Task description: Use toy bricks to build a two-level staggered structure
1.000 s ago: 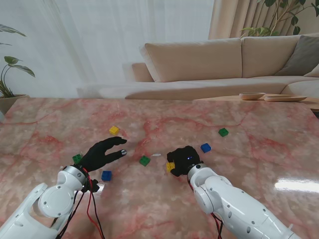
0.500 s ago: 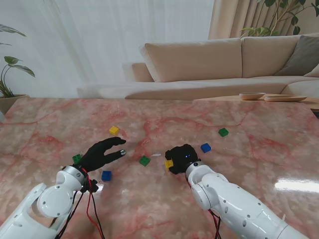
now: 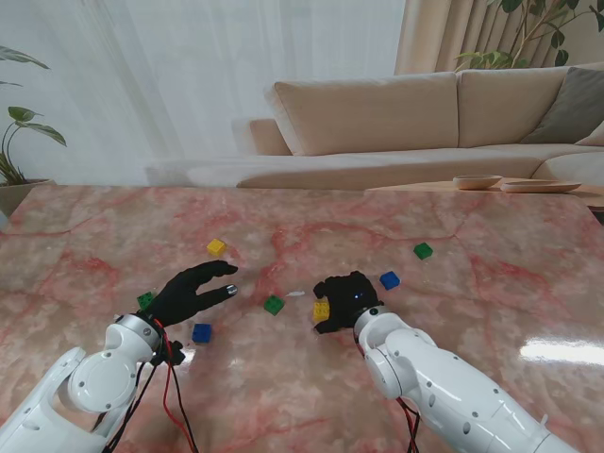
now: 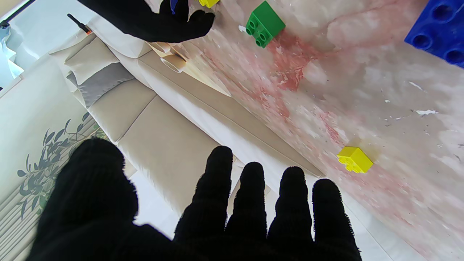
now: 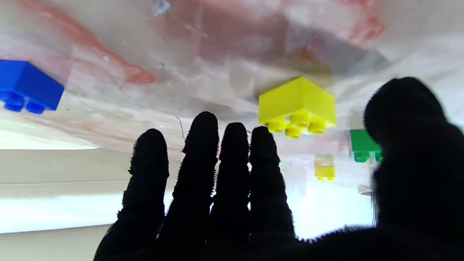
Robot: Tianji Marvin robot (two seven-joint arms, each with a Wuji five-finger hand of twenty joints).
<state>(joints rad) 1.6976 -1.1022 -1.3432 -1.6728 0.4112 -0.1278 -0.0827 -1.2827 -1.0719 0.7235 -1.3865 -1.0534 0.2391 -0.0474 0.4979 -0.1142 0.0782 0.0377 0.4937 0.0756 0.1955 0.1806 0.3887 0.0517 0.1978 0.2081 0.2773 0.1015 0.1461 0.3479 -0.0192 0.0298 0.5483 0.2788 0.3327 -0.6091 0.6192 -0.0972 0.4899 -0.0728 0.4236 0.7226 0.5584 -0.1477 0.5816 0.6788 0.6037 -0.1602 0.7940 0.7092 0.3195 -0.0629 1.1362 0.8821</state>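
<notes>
Pink marble covers the bench, with a beige sofa and sheer curtains behind it. Toy bricks lie scattered and single on the bench, none stacked. The right robot hand hovers palm-down near the middle, its fingers straight and together with the thumb held apart, gripping nothing. A yellow brick sits on the bench just at that hand's left edge; the right wrist view shows it studs toward the camera, between the thumb and the fingertips, clear of both. A blue brick lies just to the right of that hand, and a green brick farther off to the right. The left robot hand is spread and empty, fingers pointing toward the bench's middle. Near it lie another green brick, a second blue brick nearer to me, a partly hidden green one at its wrist, and a second yellow brick farther from me.
</notes>
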